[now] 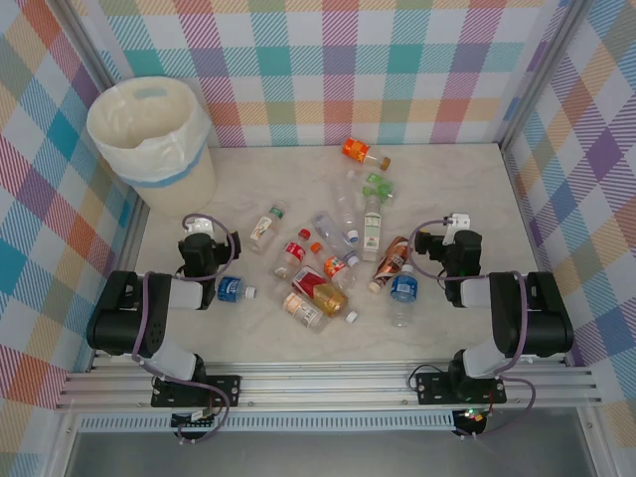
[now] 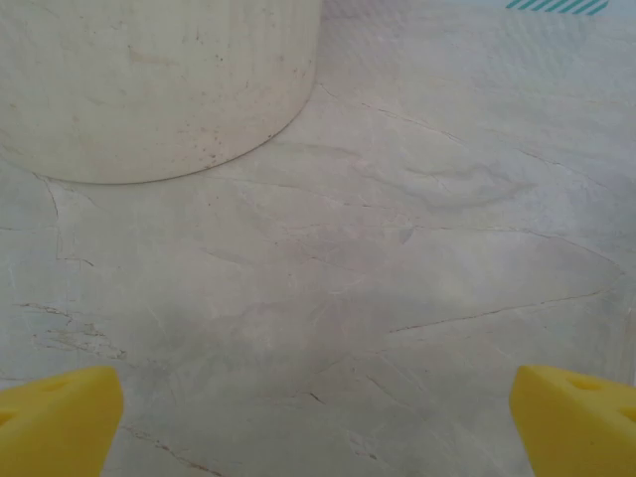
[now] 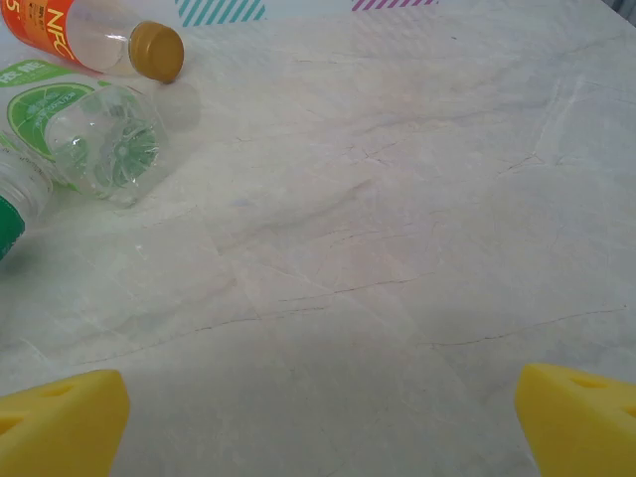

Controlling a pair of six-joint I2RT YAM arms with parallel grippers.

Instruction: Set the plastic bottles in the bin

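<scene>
A: Where are the plastic bottles?

B: Scattered on their sides across the middle of the frame in the top view, several touching or overlapping. An orange-labelled bottle lies apart toward the top, a blue-labelled one sits just beside the left arm, and none looks to be in the bin yet.

A: And the bin?

B: Upper left of the frame, upright and bag-lined. In the left wrist view its base fills the upper left corner.

A: Grippers?

B: Both are spread wide and empty. The left gripper has bare table between its yellow tips, as does the right gripper, with a green-labelled bottle well ahead at the left edge of its view.

A: What could go wrong?

B: I'd say rolling. The bottles are round and look slick, so an off-centre close could squirt one away. Reaching into the pile may nudge its neighbours. The left arm sits near the bin, so a careless swing might tip it. The bin also looks a long reach for the right arm.
</scene>
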